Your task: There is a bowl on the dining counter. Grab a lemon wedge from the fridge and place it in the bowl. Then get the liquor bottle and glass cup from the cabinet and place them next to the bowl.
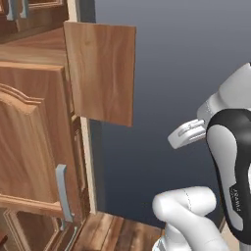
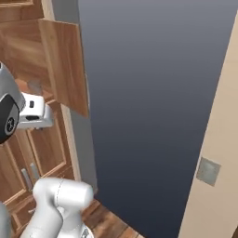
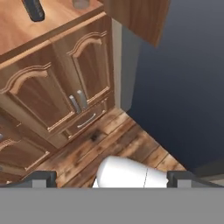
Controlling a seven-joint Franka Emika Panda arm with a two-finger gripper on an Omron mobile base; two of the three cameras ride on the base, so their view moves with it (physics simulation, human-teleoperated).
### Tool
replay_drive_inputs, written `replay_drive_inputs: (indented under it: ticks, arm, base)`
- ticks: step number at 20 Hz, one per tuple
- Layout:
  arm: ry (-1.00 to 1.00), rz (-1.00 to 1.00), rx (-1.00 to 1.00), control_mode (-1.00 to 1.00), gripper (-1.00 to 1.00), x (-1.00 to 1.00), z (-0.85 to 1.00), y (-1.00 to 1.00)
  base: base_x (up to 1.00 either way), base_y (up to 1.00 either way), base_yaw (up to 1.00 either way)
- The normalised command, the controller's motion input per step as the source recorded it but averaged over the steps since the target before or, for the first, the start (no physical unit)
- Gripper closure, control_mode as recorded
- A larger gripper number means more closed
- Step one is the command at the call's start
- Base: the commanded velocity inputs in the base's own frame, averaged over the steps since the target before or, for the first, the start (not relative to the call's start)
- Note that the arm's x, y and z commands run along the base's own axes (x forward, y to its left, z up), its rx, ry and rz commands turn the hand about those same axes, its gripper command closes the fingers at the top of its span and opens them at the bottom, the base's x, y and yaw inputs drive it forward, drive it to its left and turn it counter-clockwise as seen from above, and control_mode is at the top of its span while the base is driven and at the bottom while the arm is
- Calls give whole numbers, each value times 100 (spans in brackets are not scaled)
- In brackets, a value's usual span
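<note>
My gripper (image 3: 111,179) is open, its two dark fingertips (image 3: 40,178) set wide apart with nothing between them. It points down at the wooden floor, in front of the lower cabinet doors. At the top of the hand view, on a wooden surface beside the open cabinet door (image 3: 136,17), lie a dark rounded thing that may be the liquor bottle (image 3: 34,9) and a pale greyish thing that may be the glass cup (image 3: 81,3). Both are cut off by the frame edge and far from the fingers. The bowl, the lemon wedge and the fridge are out of view.
Wooden cabinets (image 1: 34,147) with grey handles (image 1: 62,193) stand at the left, and one upper door (image 1: 100,71) swings out over the dark blue-grey wall (image 2: 148,116). A beige wall panel with a grey plate (image 2: 208,171) rises at the right. Plank floor (image 3: 105,140) lies below.
</note>
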Motion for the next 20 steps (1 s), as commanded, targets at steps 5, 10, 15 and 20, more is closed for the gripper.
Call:
replay_drive_inputs:
  ticks: [5, 10, 15, 20]
  arm:
    - [0, 0, 0, 100, -100, 0, 0, 0]
    - [0, 0, 0, 100, -100, 0, 0, 0]
    - [0, 0, 0, 100, -100, 0, 0, 0]
    - [0, 0, 0, 100, -100, 0, 0, 0]
  base:
    - [30, 8, 55]
    - [54, 1, 61]
    - [97, -4, 51]
    - [99, -2, 41]
